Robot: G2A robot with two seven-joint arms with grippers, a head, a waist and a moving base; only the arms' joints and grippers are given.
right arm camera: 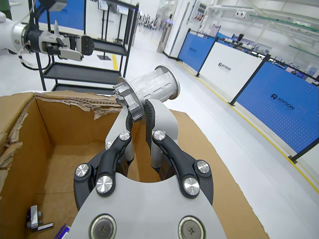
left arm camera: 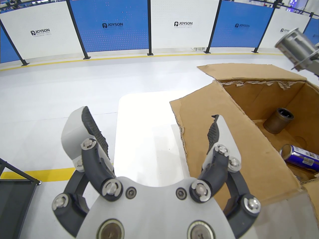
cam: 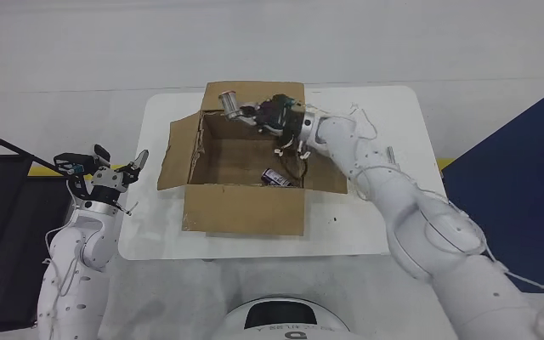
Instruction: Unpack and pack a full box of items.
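Right gripper point(right arm camera: 140, 112) clamps metal cylinder point(right arm camera: 152, 85) over box point(cam: 242, 209) holding a blue labelled can point(left arm camera: 300, 155).

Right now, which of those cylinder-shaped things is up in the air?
The silver flanged metal cylinder, pinched in the right claw over the cardboard box. The dark metal sleeve and the blue can sit inside the box.

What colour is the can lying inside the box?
The can is dark blue; left wrist view shows it best.
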